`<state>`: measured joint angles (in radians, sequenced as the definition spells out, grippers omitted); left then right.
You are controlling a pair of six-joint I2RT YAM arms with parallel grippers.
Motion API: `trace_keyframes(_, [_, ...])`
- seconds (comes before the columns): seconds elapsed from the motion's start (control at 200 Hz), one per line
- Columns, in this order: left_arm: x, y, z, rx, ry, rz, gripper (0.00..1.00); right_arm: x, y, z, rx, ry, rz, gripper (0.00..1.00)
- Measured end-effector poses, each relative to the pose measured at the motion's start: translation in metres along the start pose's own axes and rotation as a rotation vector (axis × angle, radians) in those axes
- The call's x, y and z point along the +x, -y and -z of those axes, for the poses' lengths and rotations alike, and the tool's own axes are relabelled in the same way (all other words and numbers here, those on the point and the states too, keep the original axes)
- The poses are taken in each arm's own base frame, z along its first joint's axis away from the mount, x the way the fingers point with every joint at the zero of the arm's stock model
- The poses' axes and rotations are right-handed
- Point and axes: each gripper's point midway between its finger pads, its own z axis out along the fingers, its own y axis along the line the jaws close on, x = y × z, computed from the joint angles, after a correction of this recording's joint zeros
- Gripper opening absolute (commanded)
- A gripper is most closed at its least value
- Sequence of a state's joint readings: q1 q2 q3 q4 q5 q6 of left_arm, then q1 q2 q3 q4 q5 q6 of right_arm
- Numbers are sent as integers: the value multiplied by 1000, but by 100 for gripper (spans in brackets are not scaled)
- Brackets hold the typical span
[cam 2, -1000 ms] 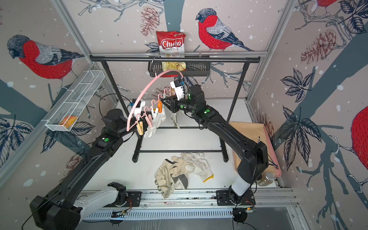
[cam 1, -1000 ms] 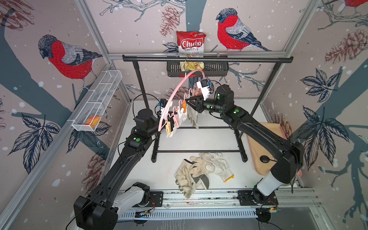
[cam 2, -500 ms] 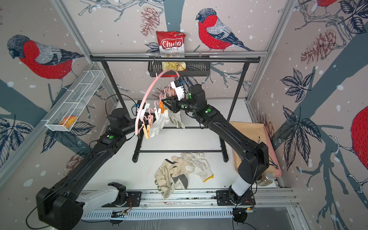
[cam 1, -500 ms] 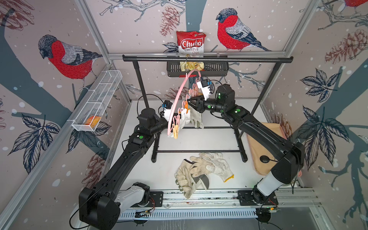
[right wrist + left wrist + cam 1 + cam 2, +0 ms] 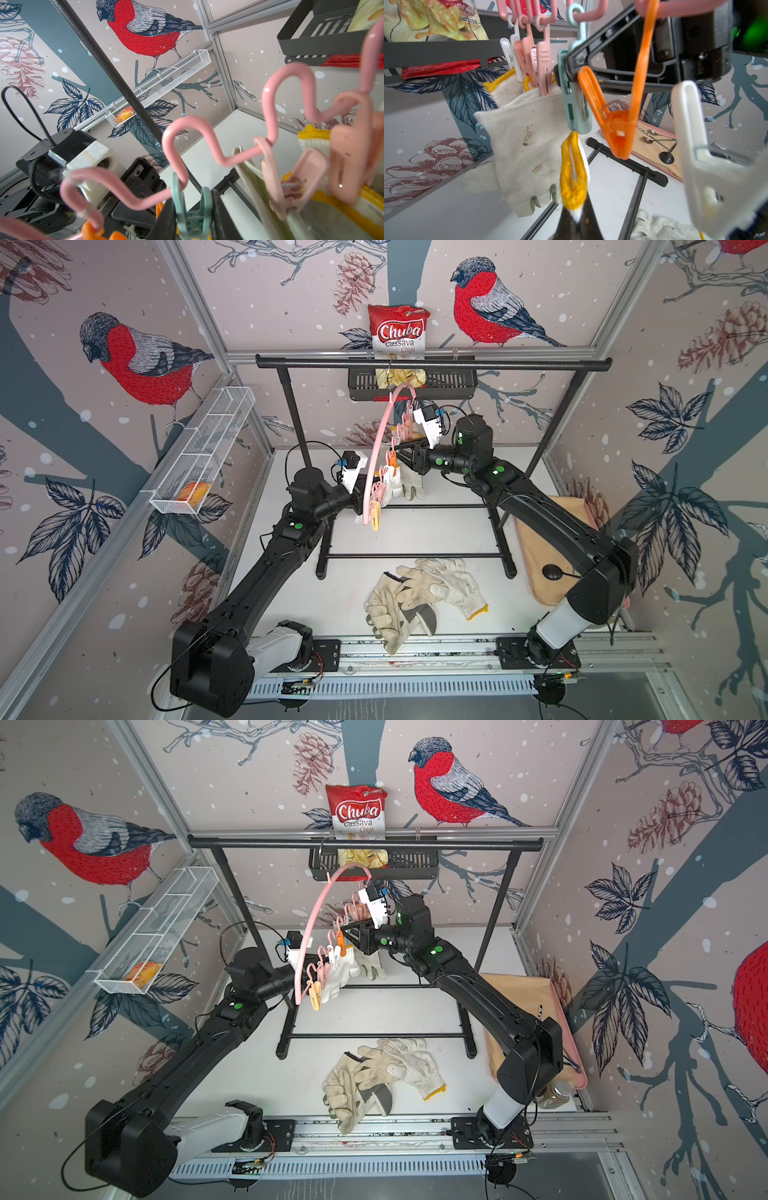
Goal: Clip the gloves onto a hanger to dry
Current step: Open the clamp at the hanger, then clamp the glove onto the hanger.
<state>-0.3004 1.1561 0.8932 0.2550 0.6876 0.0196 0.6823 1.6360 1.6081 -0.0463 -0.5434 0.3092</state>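
Claws, both top views: right claw (image 5: pixel 399 445) (image 5: pixel 348 928) reaches in from the right to the row of pins under the pink hanger (image 5: pixel 380 435) (image 5: pixel 313 919). The hanger hangs by its hook from the black rack (image 5: pixel 432 364). Left claw (image 5: pixel 368 497) sits just behind the hanger's lower end, mostly hidden by it; its grip is not readable here. Clipped gloves (image 5: pixel 409 485) hang from the pins between the two claws. Loose gloves (image 5: pixel 419 593) lie heaped on the tabletop (image 5: pixel 415 531), well apart from both claws.

Left wrist view: left claw (image 5: pixel 576 219) is clenched on a knit glove (image 5: pixel 576 214), pinching it just under the yellow cuff (image 5: pixel 573 172). The cuff stands straight up from the claw. Its top edge touches the lower end of the teal clothespin (image 5: pixel 576 108); cannot tell whether it sits inside the pin. Right claw (image 5: pixel 568 69) straddles that pin's upper end, one finger on each side. Orange clothespin (image 5: pixel 616 128) hangs just beside the teal one. A canvas glove (image 5: pixel 527 145) hangs behind from a pink clothespin (image 5: pixel 544 68).

Right wrist view: right claw (image 5: pixel 192 230) is part open around the teal clothespin (image 5: pixel 187 199), which stands upright between the two black fingers. The pin's ring is hooked on the hanger's wavy bar (image 5: pixel 207 128). Further along the bar, pink pins (image 5: pixel 291 182) hold yellow-edged cuffs (image 5: pixel 313 135).
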Motion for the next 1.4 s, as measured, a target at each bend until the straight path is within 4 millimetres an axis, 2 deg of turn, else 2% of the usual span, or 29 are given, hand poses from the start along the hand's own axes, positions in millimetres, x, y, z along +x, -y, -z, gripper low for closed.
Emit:
trace_keyframes(0.475, [-8,-6,-1,16,85,-102,0,-1,2,2,-5,-1,-1,27])
trace_keyframes(1.176, [-23,-16,-9,44,127,-123,0,1,2,3,-19,-11,13,26])
trace_keyframes(1.401, [-21,-18,-11,45,124,-113,0,0,4,5,-17,-9,13,26])
